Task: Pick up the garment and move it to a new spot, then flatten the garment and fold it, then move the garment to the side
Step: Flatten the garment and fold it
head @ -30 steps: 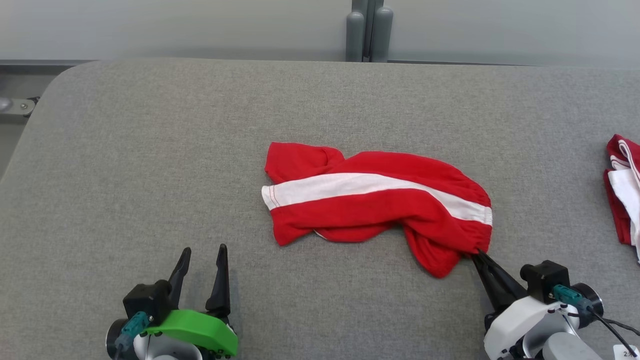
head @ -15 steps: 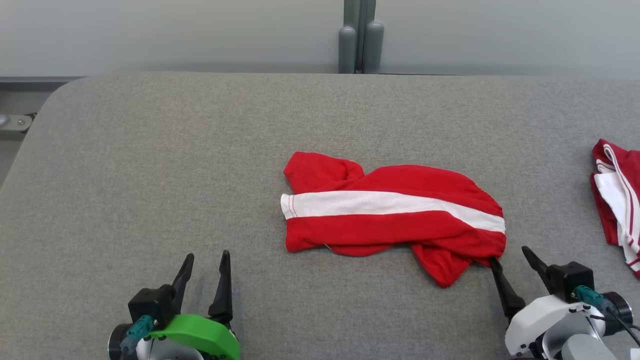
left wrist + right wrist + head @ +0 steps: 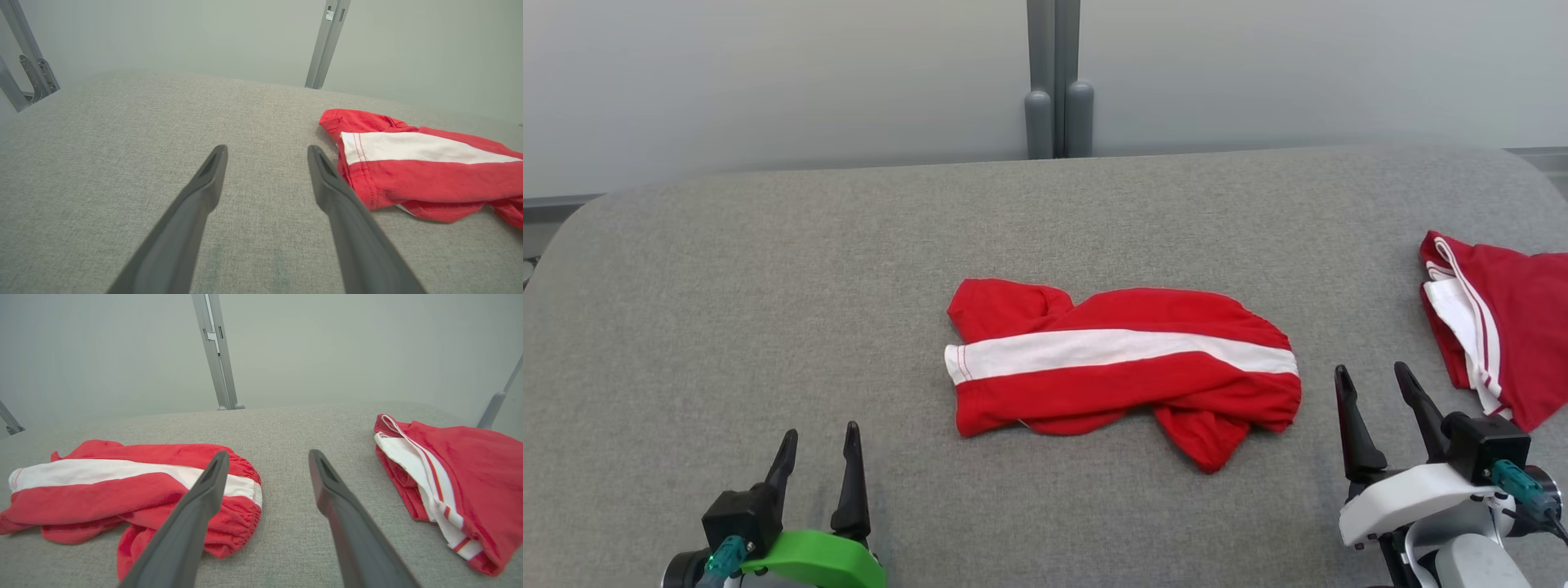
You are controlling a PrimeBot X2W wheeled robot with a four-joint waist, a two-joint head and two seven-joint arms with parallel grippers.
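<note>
The garment (image 3: 1119, 363) is a pair of red shorts with a wide white stripe, lying crumpled in the middle of the grey padded table (image 3: 768, 286). Its stitched hem end (image 3: 355, 163) lies to the right of my left fingers in the left wrist view, and its elastic waistband end (image 3: 241, 486) lies by my right gripper. My right gripper (image 3: 1372, 377) stands open just right of the waistband, apart from the cloth, with nothing between its fingers. At the lower left my left gripper (image 3: 818, 433) is open and empty, well short of the shorts.
A second red garment (image 3: 1494, 327) with white striped trim lies bunched at the table's right edge, close to my right gripper. A grey wall with a vertical metal post (image 3: 1058, 82) runs behind the table. The table's far corners are rounded.
My right gripper let go of the shorts' waistband corner, opened and drew back to the right. The head camera shifted, so the whole scene moved in the picture. The left gripper stayed open.
</note>
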